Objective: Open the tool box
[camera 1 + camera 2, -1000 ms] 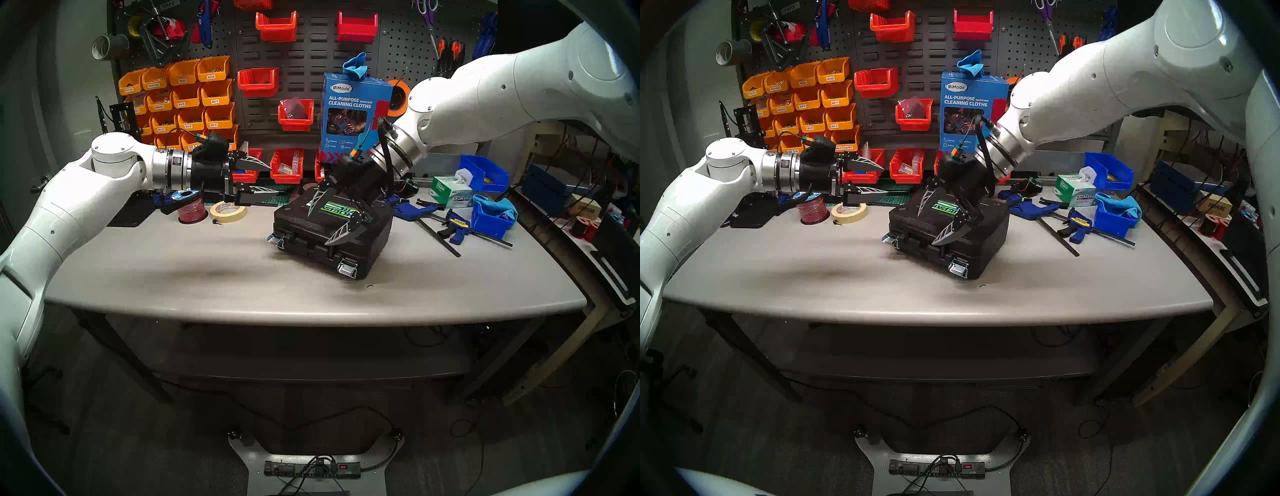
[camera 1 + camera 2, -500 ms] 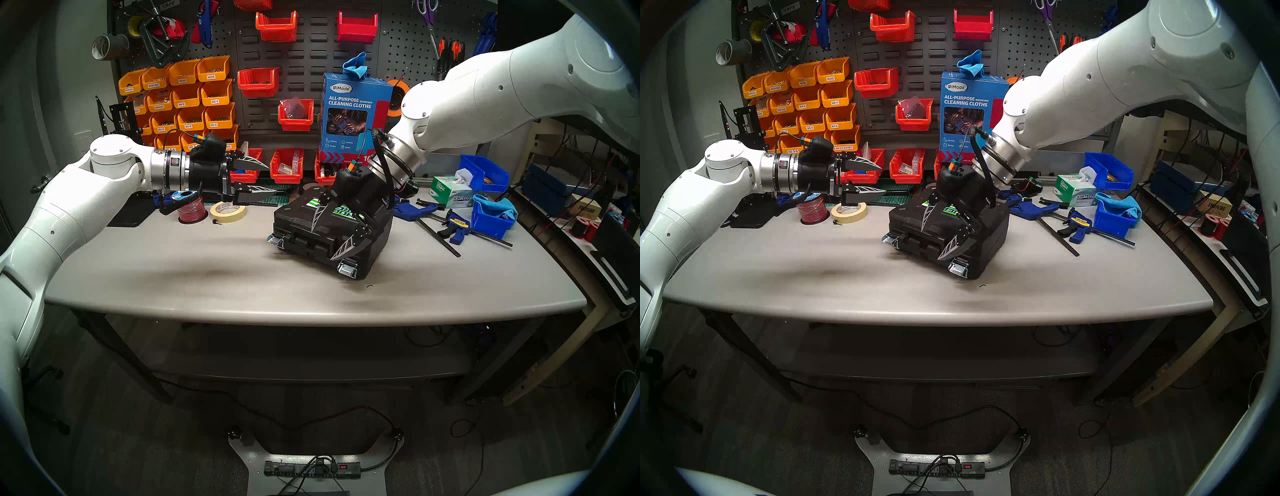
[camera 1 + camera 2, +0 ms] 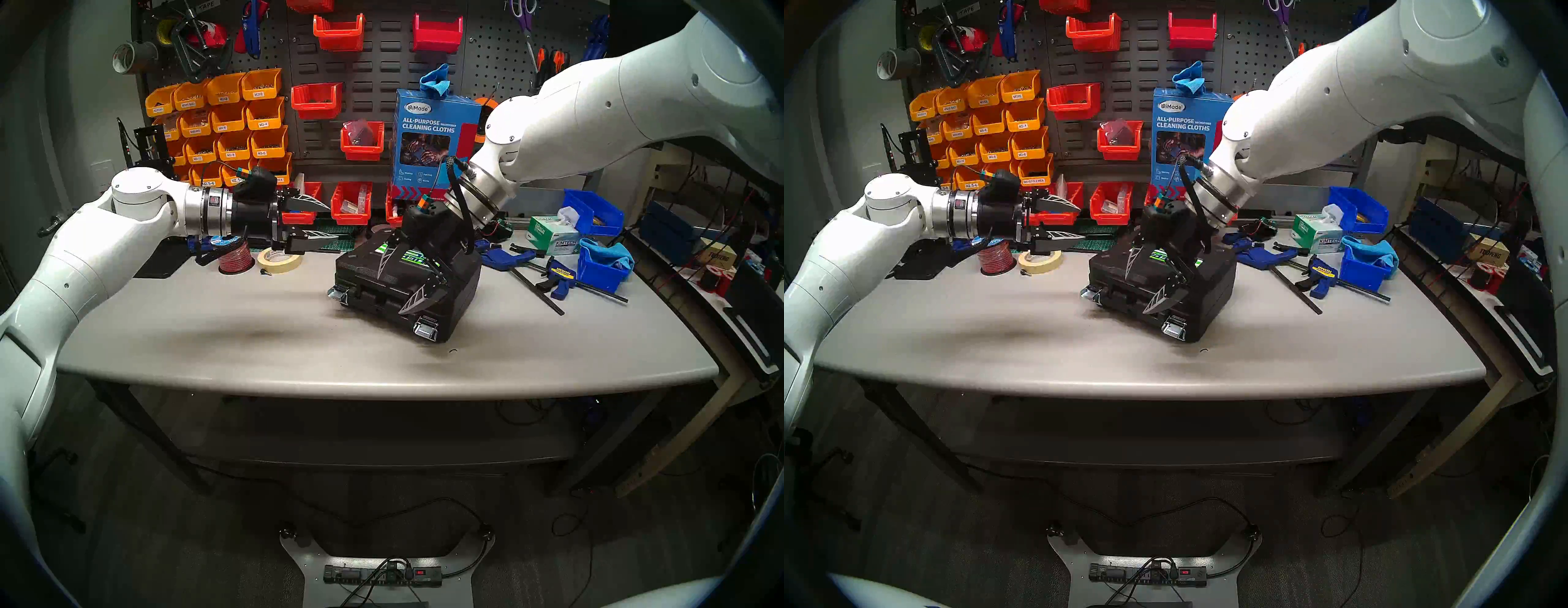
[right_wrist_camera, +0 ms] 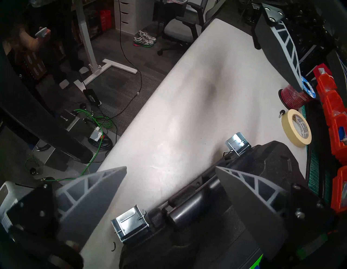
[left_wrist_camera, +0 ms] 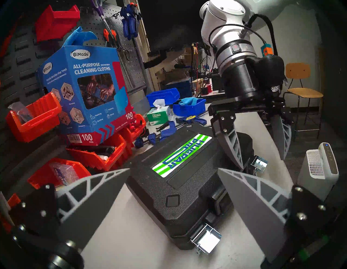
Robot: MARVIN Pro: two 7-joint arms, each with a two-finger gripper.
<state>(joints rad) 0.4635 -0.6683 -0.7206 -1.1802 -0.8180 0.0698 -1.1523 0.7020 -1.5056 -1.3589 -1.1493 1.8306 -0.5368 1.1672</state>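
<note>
Tabletop [image 3: 297, 339] of pale grey laminate with a curved front edge fills the middle of the head views, a dark smudge across its left half. Behind it rises a black pegboard [image 3: 373, 72] hung with orange bins [image 3: 229, 119] and red bins [image 3: 339, 29], and a blue cleaning-cloth carton [image 3: 432, 140] stands against it. At the left rear lie a roll of masking tape [image 3: 281, 259] and a spool of red wire [image 3: 234, 259]; at the right rear sit blue bins [image 3: 602, 267], a tissue box [image 3: 551, 231] and blue bar clamps [image 3: 551, 276]. Dark carpet and a power strip [image 3: 382, 575] show below.

The tool box [image 3: 382, 288] lies flat a little right of centre, turned at an angle, lid shut, its striped label [image 5: 180, 156] facing up. Both silver latches [image 4: 129, 227] on the front edge stick outward beside the black handle [image 4: 189, 204].

The right tool [image 3: 396, 284] hangs over the box, pointing steeply down, jaws spread wide and empty: one finger is above the lid near the label, the other above the front edge close to the right-hand latch. Whether either fingertip touches the box cannot be told.

The left tool [image 3: 329, 223] hovers well to the left of the box, near the tape, pointing toward it, jaws likewise wide apart and holding nothing.
</note>
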